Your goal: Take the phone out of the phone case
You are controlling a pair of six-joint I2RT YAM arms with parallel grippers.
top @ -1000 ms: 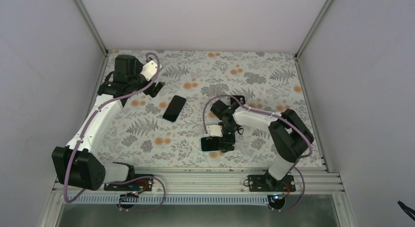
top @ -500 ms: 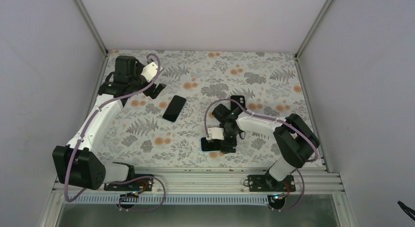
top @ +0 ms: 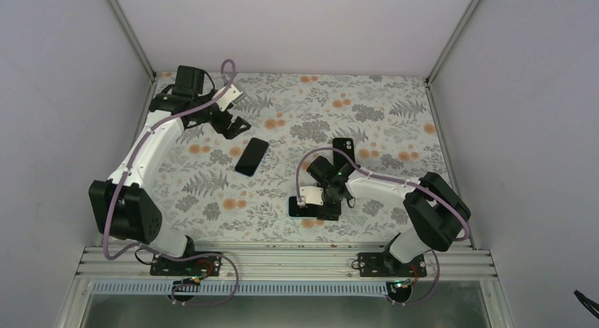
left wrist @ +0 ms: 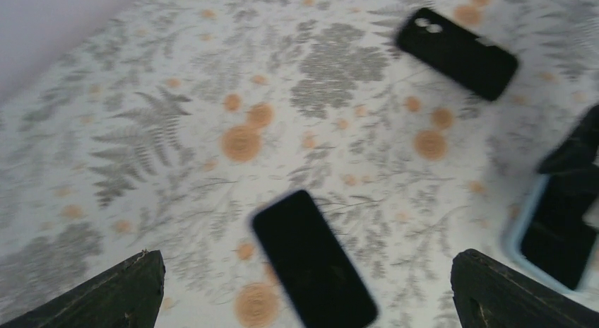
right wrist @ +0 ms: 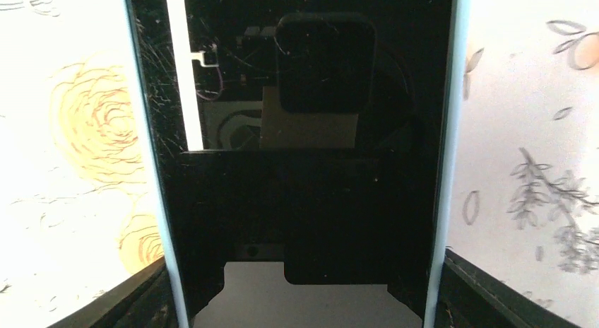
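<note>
A phone in a light-blue case (top: 302, 207) sits at the near middle of the floral table. My right gripper (top: 321, 204) is over it. In the right wrist view the cased phone (right wrist: 304, 165) fills the frame, and my right gripper (right wrist: 302, 271) is shut on its two long edges. My left gripper (top: 232, 123) is open and empty above the far left of the table. A bare black phone (top: 252, 156) lies just to its near right. In the left wrist view that phone (left wrist: 314, 261) lies between the wide-open fingers (left wrist: 106, 300).
A second black case or phone with camera holes (top: 344, 145) lies face down at the middle of the table, and it also shows in the left wrist view (left wrist: 455, 52). Grey walls close in the table on three sides. A metal rail (top: 282, 257) runs along the near edge.
My left arm has swung and its gripper has shifted right, towards the black phone. My right gripper has closed on the cased phone.
</note>
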